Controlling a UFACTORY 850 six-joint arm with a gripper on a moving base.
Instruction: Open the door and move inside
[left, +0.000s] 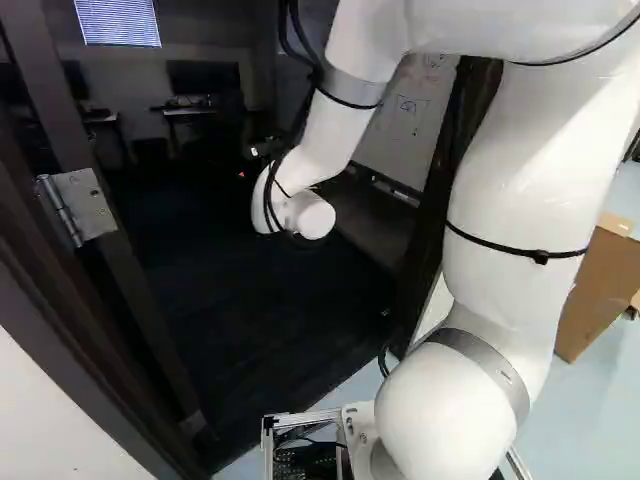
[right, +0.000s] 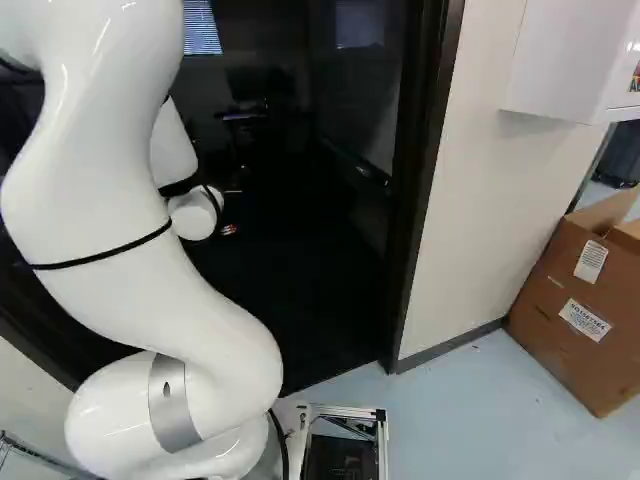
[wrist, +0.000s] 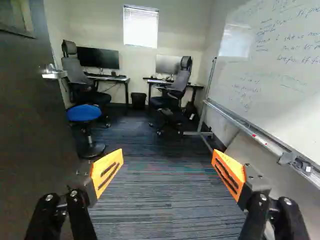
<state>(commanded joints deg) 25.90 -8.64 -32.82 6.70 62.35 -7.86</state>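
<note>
Our door (wrist: 30, 125) stands open into the office, its lever handle (wrist: 54, 73) beyond and to one side of our gripper (right: 228, 229). In the wrist view we see the gripper (wrist: 167, 154) spread wide, nothing between its orange pads (wrist: 107, 170). Our arm (left: 330, 140) reaches through the doorway, over the dark carpet (wrist: 160, 200). Near the carpet's far edge, two office chairs stand by desks with monitors; a blue stool (wrist: 83, 113) is nearer, beside the door. Past the other finger runs a whiteboard (wrist: 280, 65).
</note>
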